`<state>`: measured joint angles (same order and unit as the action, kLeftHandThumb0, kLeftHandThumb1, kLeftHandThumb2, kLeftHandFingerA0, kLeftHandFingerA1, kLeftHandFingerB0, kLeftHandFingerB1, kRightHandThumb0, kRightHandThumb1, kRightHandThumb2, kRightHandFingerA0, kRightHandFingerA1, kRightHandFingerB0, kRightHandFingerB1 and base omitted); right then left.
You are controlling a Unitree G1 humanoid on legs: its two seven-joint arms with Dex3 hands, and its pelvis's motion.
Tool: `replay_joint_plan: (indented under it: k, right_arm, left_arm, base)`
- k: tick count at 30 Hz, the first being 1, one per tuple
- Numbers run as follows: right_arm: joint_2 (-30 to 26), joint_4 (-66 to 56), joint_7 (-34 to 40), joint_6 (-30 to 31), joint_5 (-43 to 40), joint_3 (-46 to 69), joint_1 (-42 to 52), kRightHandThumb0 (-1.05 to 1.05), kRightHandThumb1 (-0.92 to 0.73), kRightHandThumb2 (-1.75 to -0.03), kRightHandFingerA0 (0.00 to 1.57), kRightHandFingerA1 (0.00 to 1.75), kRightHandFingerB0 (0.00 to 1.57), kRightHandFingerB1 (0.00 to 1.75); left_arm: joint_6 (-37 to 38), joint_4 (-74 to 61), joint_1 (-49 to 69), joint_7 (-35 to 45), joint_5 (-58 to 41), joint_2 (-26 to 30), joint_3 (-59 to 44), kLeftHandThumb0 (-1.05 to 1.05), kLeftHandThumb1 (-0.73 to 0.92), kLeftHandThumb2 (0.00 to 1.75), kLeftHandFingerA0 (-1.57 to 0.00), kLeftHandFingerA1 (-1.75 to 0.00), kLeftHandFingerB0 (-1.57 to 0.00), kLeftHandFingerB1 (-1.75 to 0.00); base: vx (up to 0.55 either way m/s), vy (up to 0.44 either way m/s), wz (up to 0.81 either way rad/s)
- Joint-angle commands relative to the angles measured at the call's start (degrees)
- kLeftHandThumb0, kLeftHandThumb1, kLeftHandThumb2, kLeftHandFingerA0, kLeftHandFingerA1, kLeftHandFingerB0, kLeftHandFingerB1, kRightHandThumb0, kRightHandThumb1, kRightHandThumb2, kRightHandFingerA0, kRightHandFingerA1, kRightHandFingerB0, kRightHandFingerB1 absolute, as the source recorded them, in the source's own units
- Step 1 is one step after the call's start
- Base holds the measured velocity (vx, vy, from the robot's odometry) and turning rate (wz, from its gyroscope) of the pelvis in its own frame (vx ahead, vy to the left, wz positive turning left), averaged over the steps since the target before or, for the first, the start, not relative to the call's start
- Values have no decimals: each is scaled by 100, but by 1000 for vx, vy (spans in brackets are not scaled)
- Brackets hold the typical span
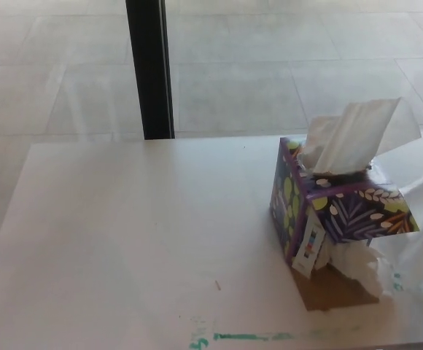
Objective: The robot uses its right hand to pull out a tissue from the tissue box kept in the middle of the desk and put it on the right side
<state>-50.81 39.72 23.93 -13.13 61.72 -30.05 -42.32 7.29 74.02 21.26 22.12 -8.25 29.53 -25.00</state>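
Note:
A purple tissue box (335, 211) with a leaf pattern stands on the right part of the white desk (146, 233). A white tissue (354, 138) sticks up out of its top. A crumpled tissue (357, 262) lies against the box's near right corner. A loose white tissue sheet (419, 233) shows at the picture's right edge, right of the box; I cannot tell whether it rests on the desk or hangs above it. Neither of my hands is in view.
A black post (149, 69) stands behind the desk's far edge, with tiled floor (270, 65) beyond. Green tape marks (248, 337) run along the desk's near edge. A brown patch (335, 292) lies under the box's front.

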Motion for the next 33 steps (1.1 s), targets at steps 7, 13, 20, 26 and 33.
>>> replay_joint_plan:
  k: [7,13,20,26,33]
  right_arm:
    - [-246,-847,-2897,950,-67,99,417,-80,-46,-84,88,127,7,27]
    - [-211,-1475,-4101,1073,-73,36,443,-102,-52,-105,0,0,0,1]
    - [-277,-1932,-4805,957,-157,40,428,-105,-66,-62,0,0,0,0]
    - [-387,-2098,-5144,1054,-377,261,431,-101,-55,-57,0,0,0,0]
    - [-1058,-1972,-5829,740,-538,439,236,-90,-40,-78,0,0,0,0]
  left_arm:
    - [158,6,2,-9,-85,56,-46,-87,92,73,-60,-47,-48,-43]
    - [190,-51,13,-22,-60,70,-17,-84,92,73,-61,-49,-47,-44]
    - [118,-67,9,64,-139,61,-77,-84,92,73,-60,-50,-47,-44]
    - [181,-38,-6,-4,-77,35,-33,-85,92,75,-59,-49,-46,-43]
    - [154,-24,-31,-17,-100,43,-60,-92,79,90,-57,-54,-45,-49]
  base:
    - [0,0,0]
    - [0,0,0]
    - [0,0,0]
    - [0,0,0]
    - [0,0,0]
